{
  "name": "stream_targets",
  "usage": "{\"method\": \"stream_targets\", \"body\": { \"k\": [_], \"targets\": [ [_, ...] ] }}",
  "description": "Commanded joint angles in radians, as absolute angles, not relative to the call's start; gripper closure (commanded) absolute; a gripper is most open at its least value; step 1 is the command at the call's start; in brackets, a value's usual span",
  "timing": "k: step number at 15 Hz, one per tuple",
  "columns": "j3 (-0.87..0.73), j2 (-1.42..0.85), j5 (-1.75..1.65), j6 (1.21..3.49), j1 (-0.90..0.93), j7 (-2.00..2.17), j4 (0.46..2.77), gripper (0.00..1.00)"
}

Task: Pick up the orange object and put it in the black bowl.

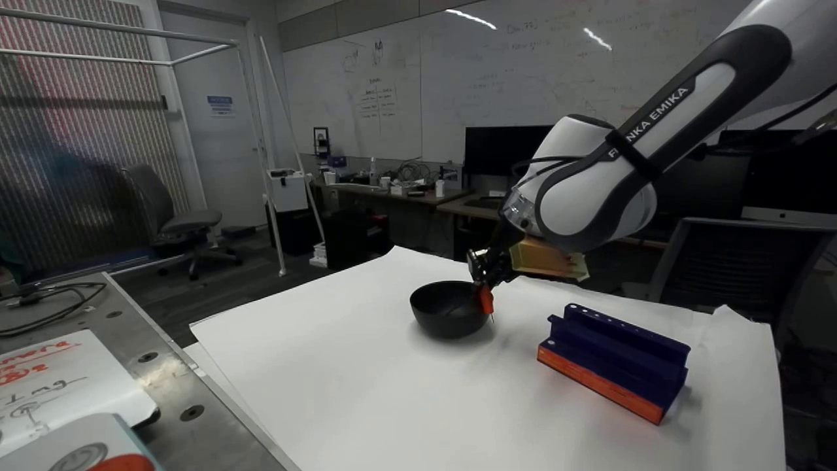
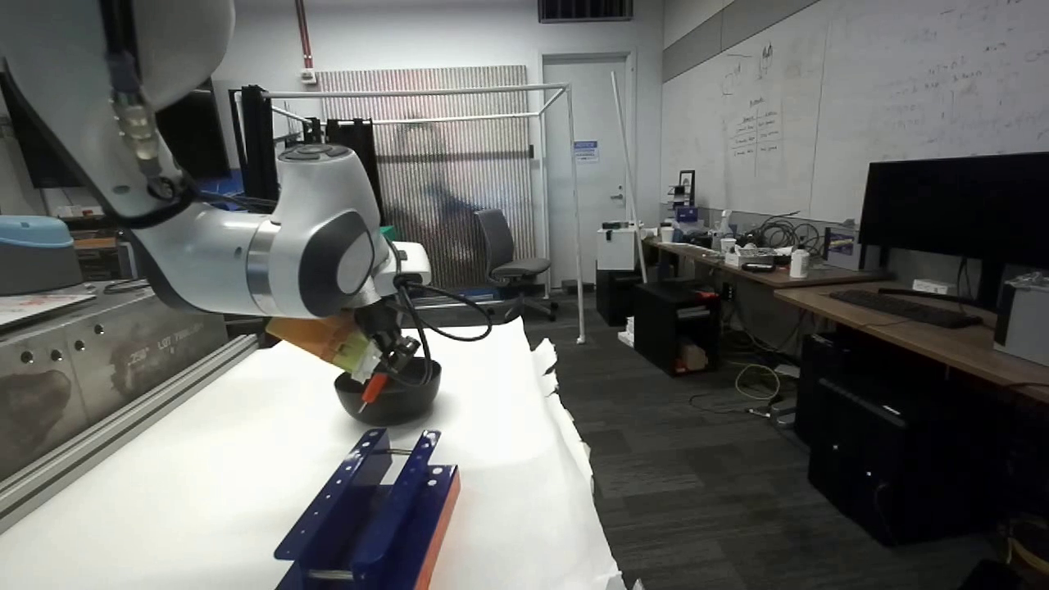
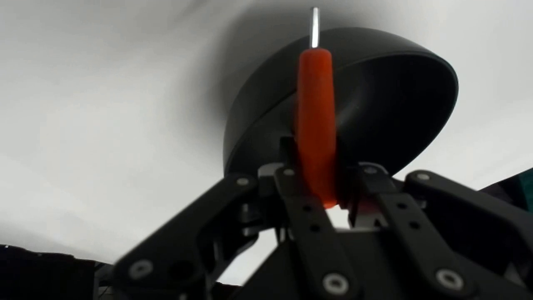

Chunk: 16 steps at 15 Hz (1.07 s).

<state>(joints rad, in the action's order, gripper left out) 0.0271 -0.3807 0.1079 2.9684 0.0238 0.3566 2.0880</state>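
The orange object (image 3: 316, 96) is a slim orange-red handle with a thin metal tip, like a small screwdriver. My gripper (image 3: 316, 158) is shut on its back end, one finger on each side. In both exterior views the orange object (image 1: 486, 299) (image 2: 374, 388) hangs tilted, tip down, across the rim of the black bowl (image 1: 448, 326) (image 2: 406, 403). In the wrist view its metal tip reaches past the outer wall of the bowl (image 3: 258, 96). I cannot tell whether it touches the rim. The gripper (image 1: 487, 271) (image 2: 387, 362) is just above the bowl's edge.
A blue ridged block with an orange-red base (image 1: 614, 360) (image 2: 369, 516) stands on the white paper (image 1: 392, 405) near the bowl. A metal bench (image 1: 157, 353) borders the paper. An orange and yellow piece (image 1: 549, 260) is attached by the gripper's wrist.
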Motion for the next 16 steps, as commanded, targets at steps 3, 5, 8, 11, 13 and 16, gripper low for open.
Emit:
{"method": "stream_targets", "body": {
  "k": [3, 5, 8, 11, 13, 16],
  "targets": [
    [0.04, -0.408, 0.182, 2.982, 0.033, 0.331, 2.061, 0.37],
    [0.057, -0.377, 0.201, 2.958, 0.025, 0.324, 2.075, 0.23],
    [0.071, -0.301, 0.224, 2.915, 0.021, 0.315, 2.11, 0.01],
    [0.071, -0.186, 0.244, 2.755, 0.021, 0.327, 2.134, 0.0],
    [0.077, -0.093, 0.276, 2.565, 0.018, 0.319, 2.153, 0.0],
    [0.063, 0.035, 0.289, 2.284, 0.027, 0.295, 2.155, 0.01]
  ]
}}
